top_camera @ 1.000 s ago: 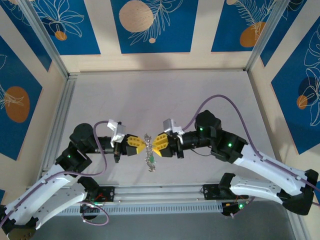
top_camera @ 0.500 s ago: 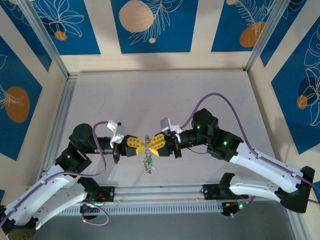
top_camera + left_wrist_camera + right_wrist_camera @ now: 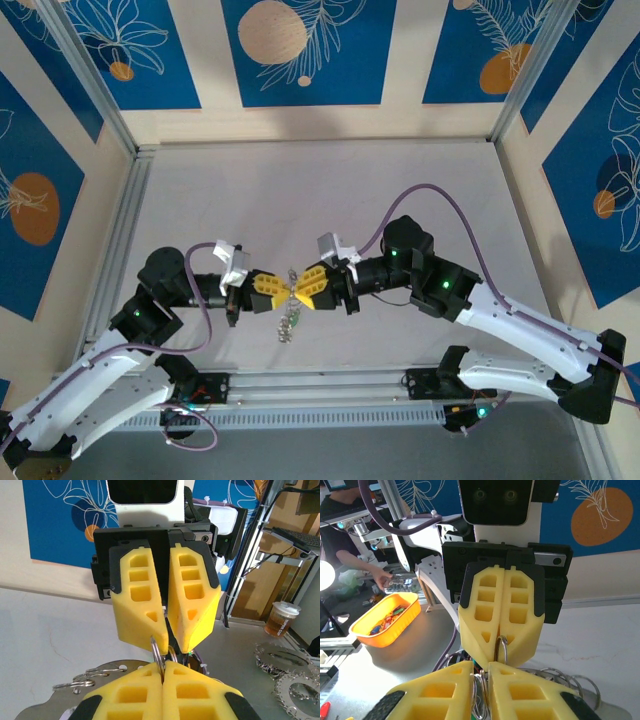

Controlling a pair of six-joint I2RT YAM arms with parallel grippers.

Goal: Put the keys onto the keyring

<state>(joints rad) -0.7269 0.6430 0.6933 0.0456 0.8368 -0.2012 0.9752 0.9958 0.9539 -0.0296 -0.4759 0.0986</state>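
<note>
Keyring [image 3: 157, 655] pinched above counter [image 3: 400, 200] between tightly closed left fingers [image 3: 130, 695] and slightly open right fingers [image 3: 520, 690], with keys [image 3: 289, 324] dangling beneath. Hold left firm; ease right along wire, prying coil without dropping anything.

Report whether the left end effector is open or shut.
Shut on the keyring. In the left wrist view the left end effector's yellow fingers meet, with the thin wire pinched between them.
</note>
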